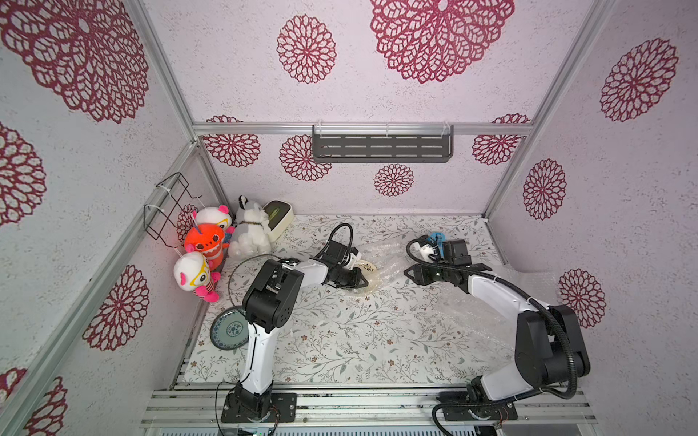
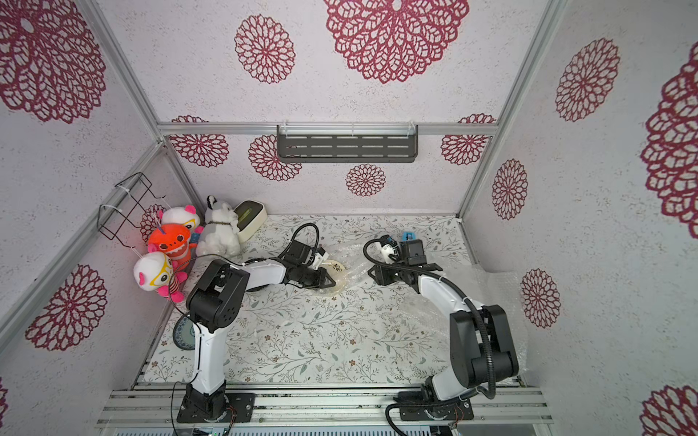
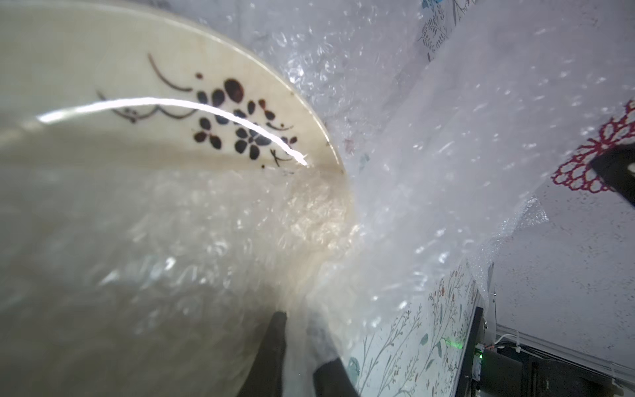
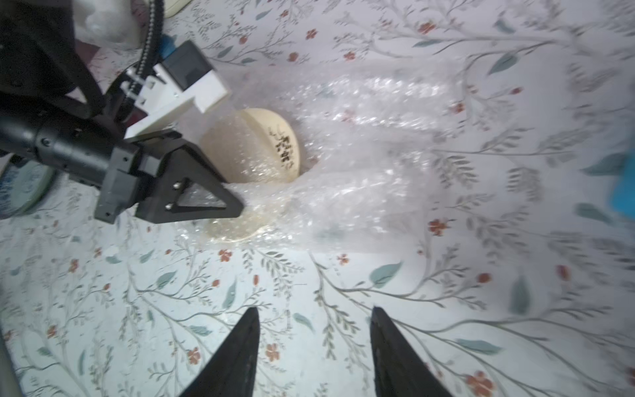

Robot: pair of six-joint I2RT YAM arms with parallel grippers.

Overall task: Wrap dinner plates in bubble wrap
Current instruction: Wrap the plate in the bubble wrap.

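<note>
**Thin pinch on the wrap, nothing steadying the far side**

The cream plate lies toward the back edge of the table, about midway across. It rests on a sheet of bubble wrap that spreads away from it toward the right edge. One fold of the sheet covers the plate's front part, while the flowered part is bare. The left gripper sits at the plate's rim with its jaws clenched on a bunched bit of that fold. The right gripper hangs above bare table, near the sheet but apart from it, its jaws released and holding nothing. A grey-teal plate waits unwrapped at the left edge near the front, partly under the left arm. A second sheet lies along the right edge.

The main risk is probably the grip itself. The plastic is slick and springy, and only a small bunch is caught, so a quick pull could let it slide out and the fold would flop open. Because the plate rests on the same sheet, a hard or sideways tug may drag or tip it rather than lay the fold across. With the right side unpinned, the whole sheet can shift. The left fingertips are also close to the rim, so pressing down could knock the plate.
</note>
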